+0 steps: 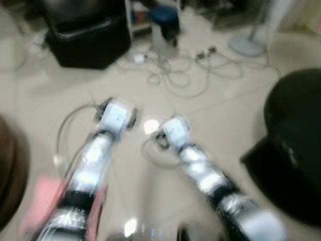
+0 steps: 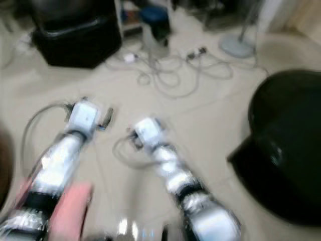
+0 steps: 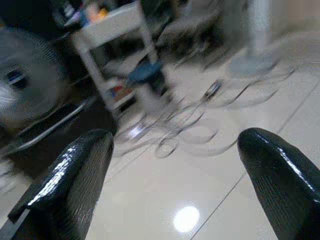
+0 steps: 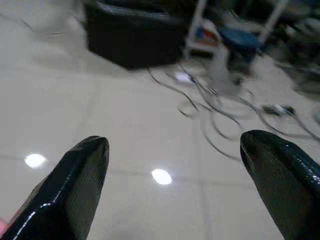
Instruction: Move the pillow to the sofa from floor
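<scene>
Left eye view showed a soft pink pillow [image 1: 42, 201] lower left; both grippers [image 3: 175, 195] [image 4: 172, 190] hung spread wide and empty, likely ready to reach.

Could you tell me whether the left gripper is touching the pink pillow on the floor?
Apart. The left wrist view shows the left gripper open over bare glossy floor, nothing between its fingers; in the left eye view the pink pillow lies back beside the forearm.

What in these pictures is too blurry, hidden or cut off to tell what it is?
- Pink thing, head views: blurred, partly behind the left arm and cut by the bottom edge; perhaps the pillow.
- Dark rounded shape, head views: cut by the right edge; sofa or chair, unclear.
- Shelf contents, left wrist view: too blurred to name.
- Both claws, left claw and right claw: open, empty.
</scene>
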Motion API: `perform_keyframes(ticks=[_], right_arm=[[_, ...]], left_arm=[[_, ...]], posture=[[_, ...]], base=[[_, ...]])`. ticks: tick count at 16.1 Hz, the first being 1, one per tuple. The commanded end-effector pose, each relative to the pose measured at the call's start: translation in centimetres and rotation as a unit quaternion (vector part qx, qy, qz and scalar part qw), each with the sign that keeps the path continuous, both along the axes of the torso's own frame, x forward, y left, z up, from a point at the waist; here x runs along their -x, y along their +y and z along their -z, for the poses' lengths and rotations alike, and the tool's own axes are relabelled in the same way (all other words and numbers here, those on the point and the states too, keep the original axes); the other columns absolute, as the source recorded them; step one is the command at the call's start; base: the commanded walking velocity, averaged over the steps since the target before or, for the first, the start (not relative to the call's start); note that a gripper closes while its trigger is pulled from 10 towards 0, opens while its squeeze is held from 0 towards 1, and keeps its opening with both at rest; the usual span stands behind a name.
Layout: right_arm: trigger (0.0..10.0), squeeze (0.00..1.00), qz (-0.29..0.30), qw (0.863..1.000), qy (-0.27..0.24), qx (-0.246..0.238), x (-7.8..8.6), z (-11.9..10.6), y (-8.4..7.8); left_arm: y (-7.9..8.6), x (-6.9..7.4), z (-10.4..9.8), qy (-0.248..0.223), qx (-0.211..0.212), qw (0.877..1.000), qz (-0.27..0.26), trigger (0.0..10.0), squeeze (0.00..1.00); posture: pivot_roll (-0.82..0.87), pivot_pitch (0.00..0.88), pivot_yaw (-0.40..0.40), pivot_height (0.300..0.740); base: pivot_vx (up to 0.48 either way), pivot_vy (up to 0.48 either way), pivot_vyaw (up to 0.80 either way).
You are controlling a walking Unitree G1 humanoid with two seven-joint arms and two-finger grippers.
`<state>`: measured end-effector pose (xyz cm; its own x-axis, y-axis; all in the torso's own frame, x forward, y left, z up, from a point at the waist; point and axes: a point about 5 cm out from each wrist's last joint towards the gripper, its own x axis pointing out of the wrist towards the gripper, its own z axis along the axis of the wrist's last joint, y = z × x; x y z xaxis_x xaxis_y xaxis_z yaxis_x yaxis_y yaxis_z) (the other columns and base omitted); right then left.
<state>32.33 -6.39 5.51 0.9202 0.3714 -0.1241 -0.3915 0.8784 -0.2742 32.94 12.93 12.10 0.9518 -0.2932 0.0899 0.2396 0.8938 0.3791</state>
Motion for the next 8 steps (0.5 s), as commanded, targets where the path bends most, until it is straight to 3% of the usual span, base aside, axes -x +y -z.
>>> perform_keyframes(ticks=[1,8], right_arm=[[10.0,0.0,-0.028,1.0,-0.006,-0.011,0.19,-0.56,2.09],[10.0,0.0,-0.037,0.999,-0.003,-0.009,0.43,-0.38,2.37]], left_arm=[[1.83,0.15,0.62,0.012,-0.017,0.999,-0.026,10.0,0.0],[1.62,0.05,0.73,0.013,-0.013,0.999,-0.032,10.0,0.0]], posture=[[0.12,0.204,-0.041,0.74],[0.12,0.207,-0.048,0.74]], base=[[0.431,0.0,0.0],[0.462,0.0,0.0]])
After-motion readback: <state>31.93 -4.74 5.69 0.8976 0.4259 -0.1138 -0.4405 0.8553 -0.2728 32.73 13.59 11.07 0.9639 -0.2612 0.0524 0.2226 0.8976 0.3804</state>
